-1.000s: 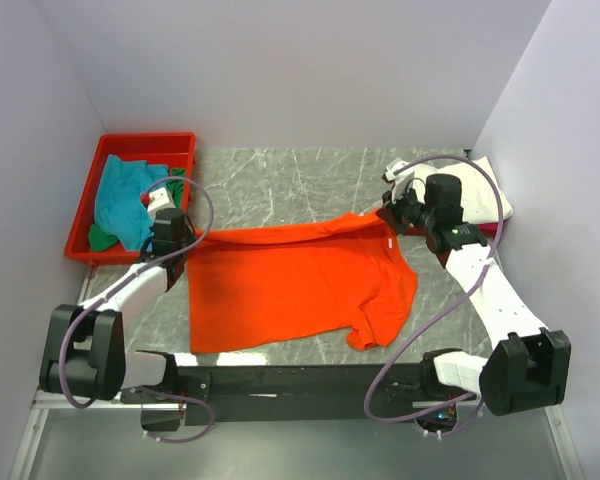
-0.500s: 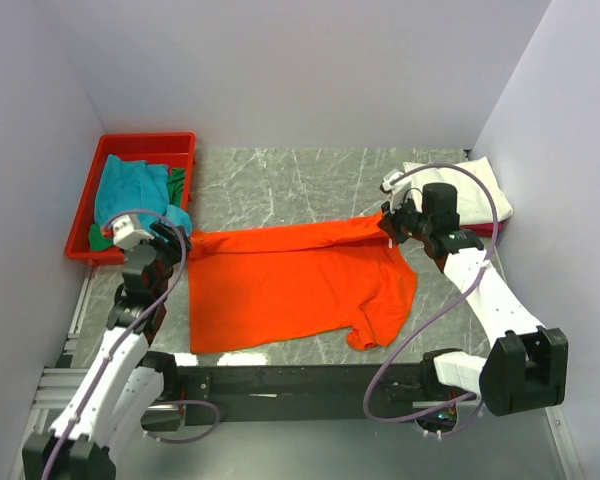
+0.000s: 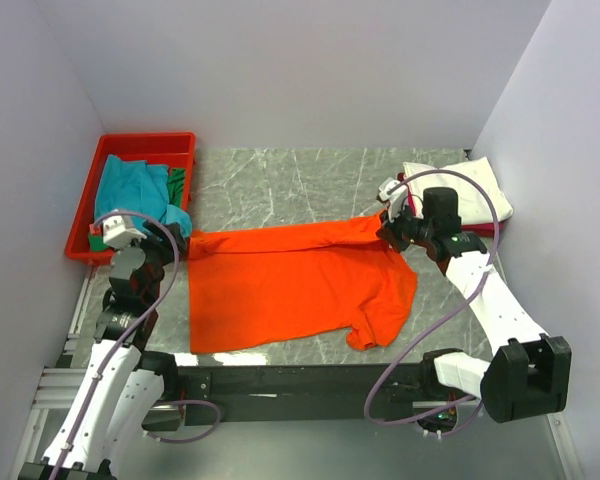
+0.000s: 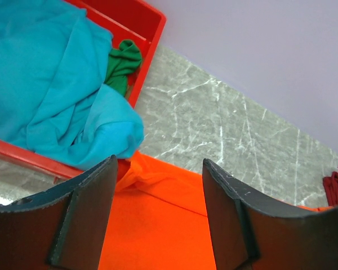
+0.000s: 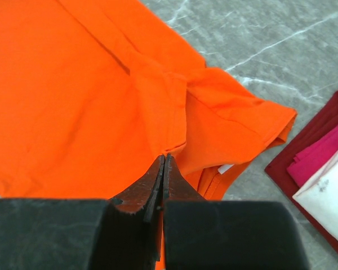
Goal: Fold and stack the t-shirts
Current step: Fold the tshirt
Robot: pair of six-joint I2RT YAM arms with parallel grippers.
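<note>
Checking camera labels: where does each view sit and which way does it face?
Top external: high behind, looking down on table; both arms show.
Left wrist: on left gripper, facing red tray and teal t-shirt; open fingers show.
Right wrist: on right gripper, looking down; shut fingers pinch orange t-shirt.
Shared: all three see the orange t-shirt.

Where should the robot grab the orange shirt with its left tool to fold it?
Pinch the orange t-shirt at its far left corner, beside the red tray, coming down from above. The shirt lies flat, but that edge is doubled over into a thicker ridge. The open left tool hangs near it; the right tool pinches the opposite corner.
</note>
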